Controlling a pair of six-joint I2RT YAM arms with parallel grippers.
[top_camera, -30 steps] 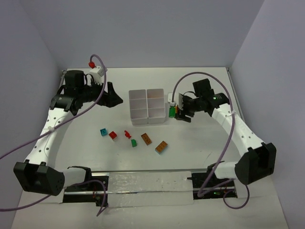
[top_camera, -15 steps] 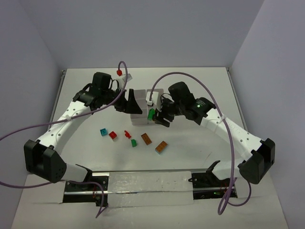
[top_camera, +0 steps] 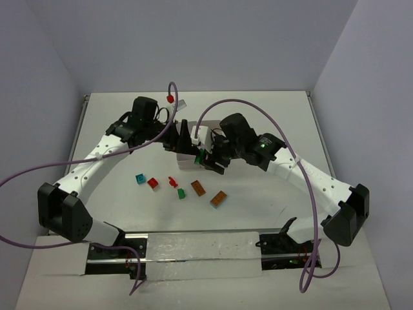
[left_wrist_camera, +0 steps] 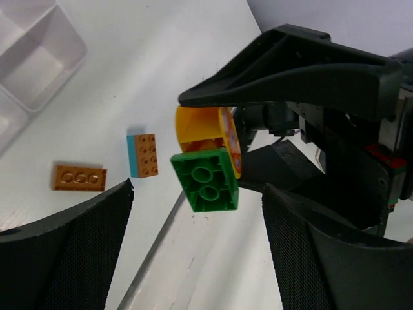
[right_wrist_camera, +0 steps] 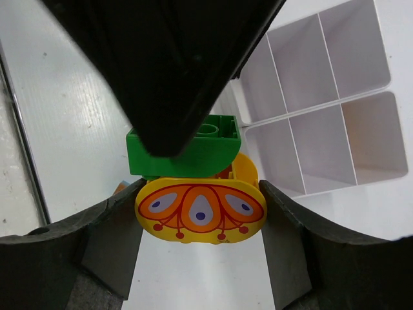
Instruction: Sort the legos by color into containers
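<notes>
My right gripper [top_camera: 205,158] is shut on a yellow printed piece [right_wrist_camera: 200,210] with a green brick [right_wrist_camera: 184,152] stuck to it, held high above the near edge of the white tray [top_camera: 185,159]. My left gripper [top_camera: 184,134] is open and empty, hovering over the tray right next to the held piece; in the left wrist view the green brick [left_wrist_camera: 205,181] hangs just beyond its spread fingers [left_wrist_camera: 64,252]. On the table lie a teal brick [top_camera: 139,177], a red brick [top_camera: 153,183], a small red piece [top_camera: 172,181], a green brick [top_camera: 181,193] and two orange-brown bricks [top_camera: 198,188] [top_camera: 219,199].
The arms hide most of the tray from above; its compartments [right_wrist_camera: 329,106] look empty in the right wrist view. Purple cables loop over both arms. A grey rail [top_camera: 200,245] runs along the near edge. Walls close in on the left, back and right.
The right gripper carried the green and yellow piece left from the tray's right side to its near edge. The left gripper swung right from the table's left to over the tray.
</notes>
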